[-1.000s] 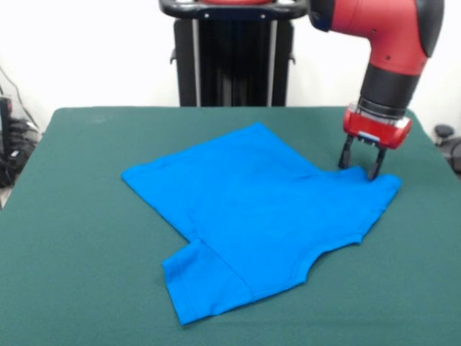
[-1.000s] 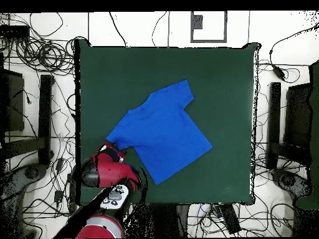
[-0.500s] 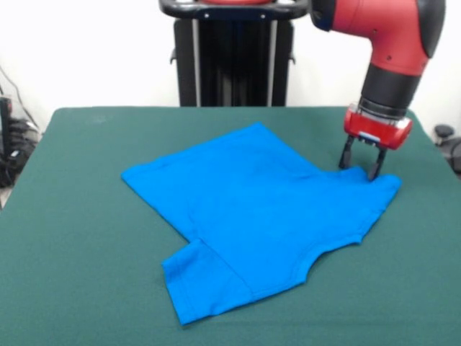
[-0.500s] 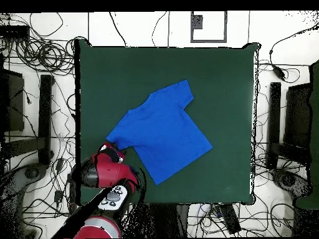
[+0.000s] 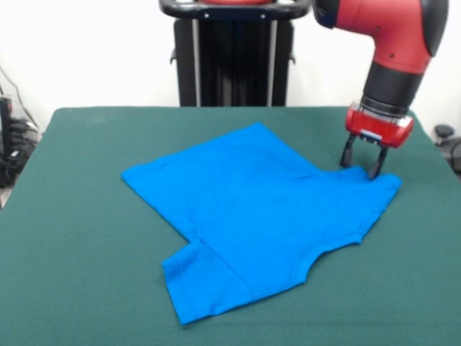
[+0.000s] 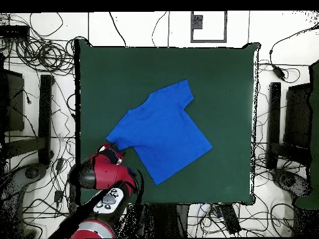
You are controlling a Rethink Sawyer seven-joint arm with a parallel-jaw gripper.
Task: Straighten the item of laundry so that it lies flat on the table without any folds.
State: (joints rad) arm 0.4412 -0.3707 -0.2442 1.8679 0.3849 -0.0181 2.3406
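Nearest you in the front view: the shirt's [image 5: 252, 209] lower sleeve, a flap that lies spread out flat, away from the body, along a diagonal seam. Read that as already laid out, no fold left to clear.

Shirt body lies mid-table [image 5: 72, 216], skewed to the edges, mostly flat, one corner pointing toward the far side.

Farther right: the other sleeve, reaching toward the table's right edge. Gripper [image 5: 359, 164] stands at that sleeve's far edge, prongs spread and pointing down, tips at or just above the cloth, nothing pinched. Judgement: it is done with the sleeve and about to lift away; you cannot tell whether the tips touch the fabric.

Surroundings: bare felt all round the shirt, nothing blocking a pull. Overhead, cables litter the floor [image 6: 37, 56] off the table, well clear of the work.
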